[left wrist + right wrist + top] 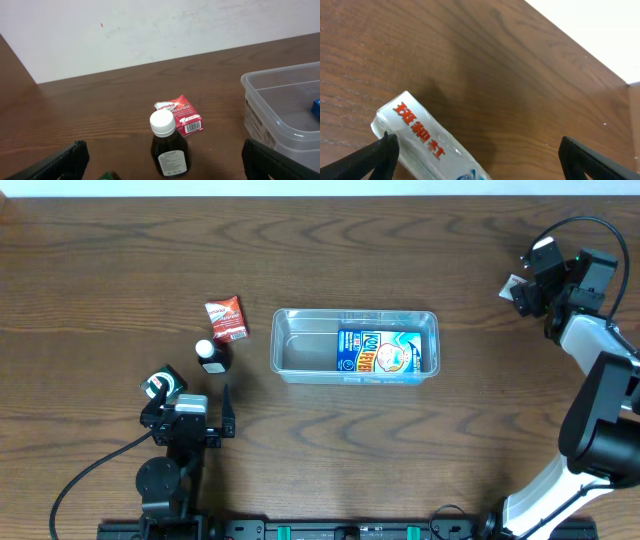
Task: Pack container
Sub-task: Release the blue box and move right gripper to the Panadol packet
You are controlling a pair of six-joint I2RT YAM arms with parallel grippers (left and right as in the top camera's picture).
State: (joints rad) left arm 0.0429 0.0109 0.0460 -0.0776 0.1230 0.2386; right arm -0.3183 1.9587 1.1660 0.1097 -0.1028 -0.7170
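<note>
The left gripper (162, 159) has its two fingers wide apart and holds nothing; just in front of it stands a small dark brown bottle with a white cap (211, 356); I think this is a thing to grab after the white packet by the right gripper. It should slide one finger on each side of the bottle's fat part, not the cap, and squeeze gently so the bottle does not tip. A little red packet (227, 319) lies just behind the bottle, so don't bump it. The clear plastic tub (290, 350) sits in the middle of the table; a blue and yellow box (385, 351) fills its right half; the left half has room. Far right, the right gripper (479, 145) is wide apart too, over a white packet with red letters (415, 125).
</note>
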